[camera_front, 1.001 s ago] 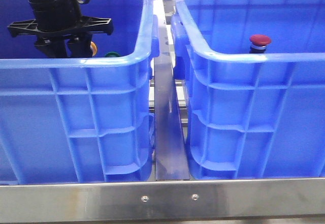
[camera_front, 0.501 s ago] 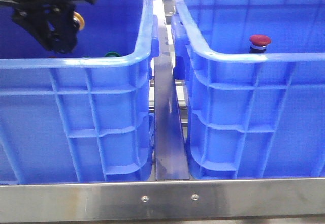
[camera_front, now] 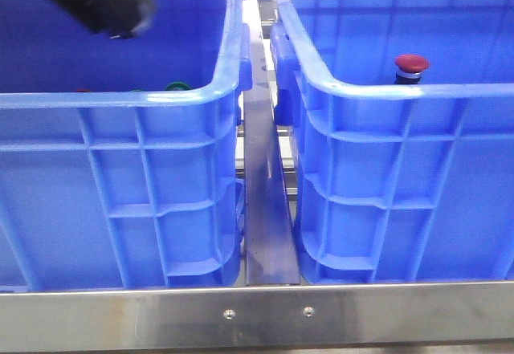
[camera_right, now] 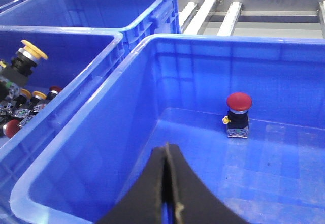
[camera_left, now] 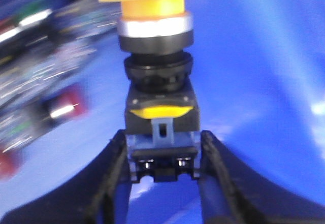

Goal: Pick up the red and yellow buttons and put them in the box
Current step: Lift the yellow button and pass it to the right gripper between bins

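Note:
My left gripper [camera_left: 162,150] is shut on the dark base of the yellow button [camera_left: 152,10] and holds it up inside the left blue crate [camera_front: 120,99]. In the front view the left gripper [camera_front: 132,5] is a dark blur at the top left. The right wrist view shows the held yellow button [camera_right: 26,54] above that crate's pile. The red button [camera_front: 411,65] stands upright on the floor of the box [camera_front: 401,91], the right crate, near its far wall; it also shows in the right wrist view [camera_right: 238,113]. My right gripper [camera_right: 167,155] is shut and empty above the box's near side.
Several loose buttons [camera_right: 23,107], red-capped and others, lie in the left crate; a green-capped one [camera_front: 177,87] shows just over its rim. A steel rail [camera_front: 269,209] runs between the two crates. More blue crates [camera_right: 101,5] stand behind.
My left gripper has risen from low in the left crate towards the top of the front view, carrying the yellow button. The red button and right gripper have not moved.

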{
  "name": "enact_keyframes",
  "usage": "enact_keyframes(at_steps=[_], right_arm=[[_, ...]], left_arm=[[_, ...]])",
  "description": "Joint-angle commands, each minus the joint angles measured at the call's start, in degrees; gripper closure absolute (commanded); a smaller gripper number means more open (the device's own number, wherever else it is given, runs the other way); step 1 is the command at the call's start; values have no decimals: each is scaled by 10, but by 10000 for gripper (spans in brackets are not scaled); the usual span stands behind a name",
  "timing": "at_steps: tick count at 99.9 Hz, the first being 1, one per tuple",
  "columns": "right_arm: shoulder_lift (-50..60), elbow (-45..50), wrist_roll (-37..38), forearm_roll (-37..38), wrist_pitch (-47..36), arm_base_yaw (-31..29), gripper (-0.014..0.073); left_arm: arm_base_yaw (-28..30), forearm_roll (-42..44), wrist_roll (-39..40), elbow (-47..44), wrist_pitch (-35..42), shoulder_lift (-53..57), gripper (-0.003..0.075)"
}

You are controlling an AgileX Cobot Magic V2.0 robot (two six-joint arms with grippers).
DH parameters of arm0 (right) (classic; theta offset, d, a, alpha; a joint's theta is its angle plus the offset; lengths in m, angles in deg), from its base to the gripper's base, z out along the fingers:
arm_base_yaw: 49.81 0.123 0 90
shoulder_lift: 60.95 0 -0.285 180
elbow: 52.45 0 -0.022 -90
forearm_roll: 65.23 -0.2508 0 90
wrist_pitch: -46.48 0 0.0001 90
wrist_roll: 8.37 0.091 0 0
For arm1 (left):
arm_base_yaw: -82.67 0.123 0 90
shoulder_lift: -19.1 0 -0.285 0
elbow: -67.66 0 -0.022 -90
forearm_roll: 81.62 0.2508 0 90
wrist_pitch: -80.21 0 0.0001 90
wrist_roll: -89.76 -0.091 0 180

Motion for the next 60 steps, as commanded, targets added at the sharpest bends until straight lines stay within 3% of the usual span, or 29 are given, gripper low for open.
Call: enact_keyframes(at_steps=[1, 13, 39, 46, 60], right_arm=[[-1, -15, -3, -4, -18, -2, 663], [-1, -15, -3, -4, -18, -2, 663], [-6, -15, -3, -4, -20, -2, 628], [-13, -19, -3, -4, -8, -1, 505], [-46, -39, -3, -6, 28, -1, 43]], left_arm=[[-23, -78, -89, 14, 30, 25, 608], [-56, -127, -179, 14, 30, 24, 608], [-95, -127, -201, 14, 29, 19, 608], [-96, -127, -204, 14, 29, 17, 608], [-96, -127, -204, 14, 29, 17, 608]])
